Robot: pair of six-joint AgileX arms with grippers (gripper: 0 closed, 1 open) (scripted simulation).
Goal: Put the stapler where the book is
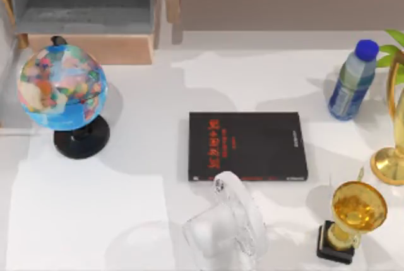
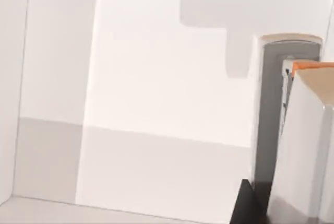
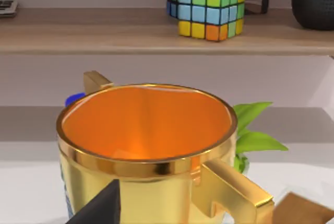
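The book point(image 1: 247, 146) lies flat in the middle of the table, black with red lettering on its cover and a thin red line along its near edge. The stapler is at the right of the left wrist view. In the right wrist view a dark piece of my right gripper point(image 3: 102, 207) pokes in just in front of a gold trophy cup point(image 3: 146, 145), which also stands at the table's front right point(image 1: 355, 211). A dark piece of my left gripper point(image 2: 246, 204) sits low in the left wrist view over bare white surface.
A translucent white fan-like object point(image 1: 228, 227) stands just in front of the book. A globe point(image 1: 62, 89) is at the left, a water bottle point(image 1: 352, 81) and a tall gold stand point(image 1: 392, 151) at the right. A colour cube point(image 3: 206, 6) rests on the back shelf.
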